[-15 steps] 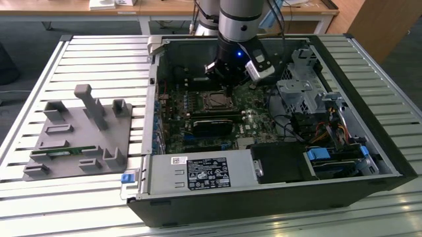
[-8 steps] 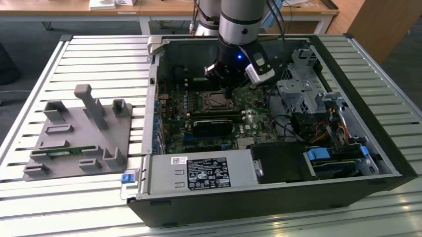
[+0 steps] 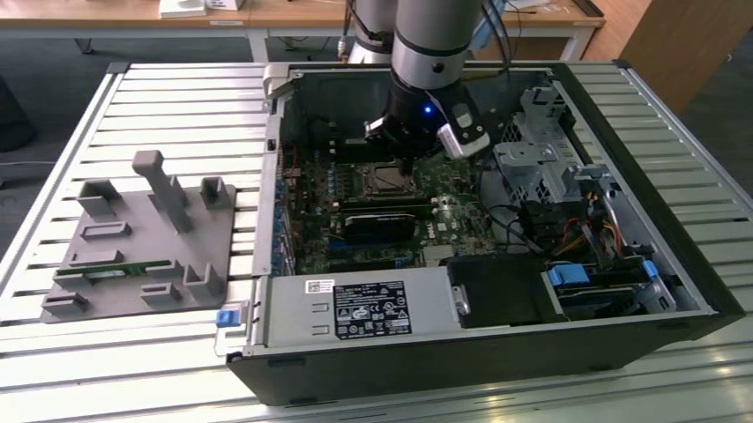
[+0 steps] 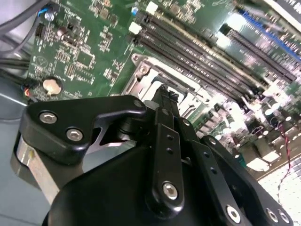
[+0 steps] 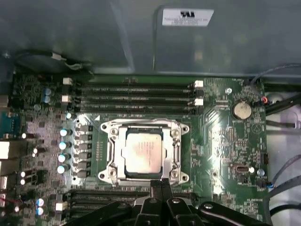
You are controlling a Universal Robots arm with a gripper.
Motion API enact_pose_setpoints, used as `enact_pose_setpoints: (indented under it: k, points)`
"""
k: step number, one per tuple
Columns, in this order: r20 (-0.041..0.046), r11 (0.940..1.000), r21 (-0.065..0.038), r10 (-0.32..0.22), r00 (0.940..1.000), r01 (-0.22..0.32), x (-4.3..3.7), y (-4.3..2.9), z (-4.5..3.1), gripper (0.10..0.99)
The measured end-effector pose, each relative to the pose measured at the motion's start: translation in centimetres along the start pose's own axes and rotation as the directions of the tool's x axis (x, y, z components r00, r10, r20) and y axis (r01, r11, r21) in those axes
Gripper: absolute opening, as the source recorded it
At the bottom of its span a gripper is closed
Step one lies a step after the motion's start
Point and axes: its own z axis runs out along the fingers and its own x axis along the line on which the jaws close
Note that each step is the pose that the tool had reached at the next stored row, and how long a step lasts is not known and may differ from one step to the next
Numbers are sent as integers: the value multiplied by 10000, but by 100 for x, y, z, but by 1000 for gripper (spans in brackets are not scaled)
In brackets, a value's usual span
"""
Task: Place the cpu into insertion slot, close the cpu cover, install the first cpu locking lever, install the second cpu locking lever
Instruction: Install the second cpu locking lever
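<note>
— Two fingers of the gripper sit pressed together with nothing between them, their tip just beside the near edge of the cover. What could go wrong from there?

— Mostly a scrape. The closed tip hangs low over the board, so a sideways drift would drag it across the cover's frame or the small parts next to it. A push landing off the edge could flex the frame instead of seating it.

— And the cpu?

— It lies flat inside the slot, square to it, with its dull silver top showing through the cover's window. The cover looks down over it, a dark gap showing between its frame and the chip's silver top. If the chip were slightly askew underneath, any downward force would bear on the contacts below; nothing shows such a tilt, though.

— Are the levers latched?

— That cannot be told from these views. An unlatched lever could spring the cover back up, which is the likelier trouble.

— Anything farther off?

— Beyond the slot run the long memory slots, and off to the side sits a coin cell. Both are well apart from the gripper, so they seem at little risk. In the exterior view the arm reaches down into the case, where cables lie well apart from it.
</note>
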Motion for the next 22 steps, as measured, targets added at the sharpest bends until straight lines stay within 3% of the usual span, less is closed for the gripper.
enact_pose_setpoints:
  k: [4, 8, 22]
  points:
    - [-1, 10000, -1, 1, 10000, -1, 38, -39, 11, 106]
    - [0, 10000, 0, 1, 10000, -1, 163, -51, 15, 106]
    - [-6, 10000, -5, 3, 10000, -3, 328, -114, 54, 106]
